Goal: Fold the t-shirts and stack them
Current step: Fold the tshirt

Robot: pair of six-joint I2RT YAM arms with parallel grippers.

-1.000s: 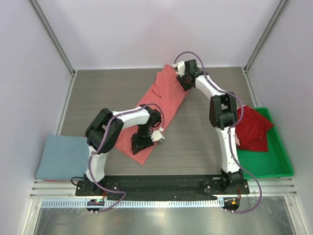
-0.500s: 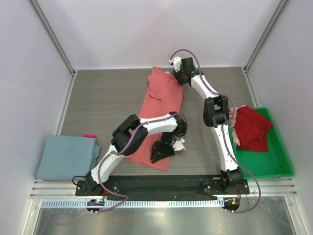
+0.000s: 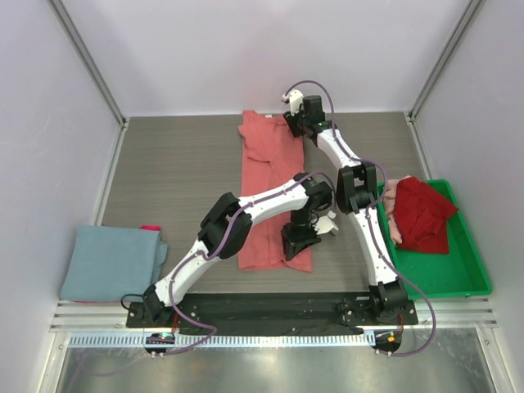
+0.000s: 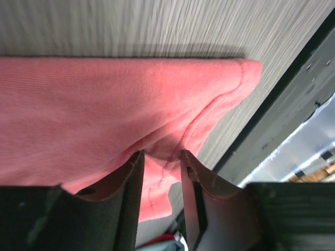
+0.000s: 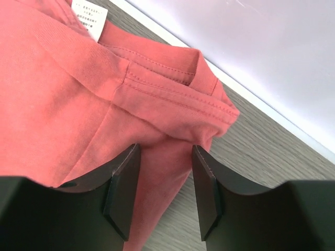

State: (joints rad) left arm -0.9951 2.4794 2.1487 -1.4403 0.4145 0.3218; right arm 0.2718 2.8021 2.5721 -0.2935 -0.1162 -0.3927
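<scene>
Your salmon-red t-shirt (image 3: pixel 266 160) lies as a long narrow strip down the middle of the table (image 3: pixel 180 164), from the upper centre of the overhead view to the lower centre. It is not yet fully folded or stacked.

The left gripper (image 3: pixel 299 244) is over the strip's lower end, holding nothing. In its wrist view the jaws sit close together with the cloth beneath them, not pinched. The right gripper (image 3: pixel 296 127) is at the upper right corner, jaws about half apart over the seamed cloth beneath them. It is not gripped either.

The grey-blue t-shirt (image 3: pixel 110 262) sits folded at the lower left. The darker red t-shirt (image 3: pixel 422 213) is heaped in the green tray (image 3: pixel 467 246) at the right.

Watch the left jaws: they hold no cloth, so a lift now would leave the strip behind. The right jaws hold nothing either, and that end already lies on the table. The left arm also reaches across the cloth, so a low sweep could drag and wrinkle it.
</scene>
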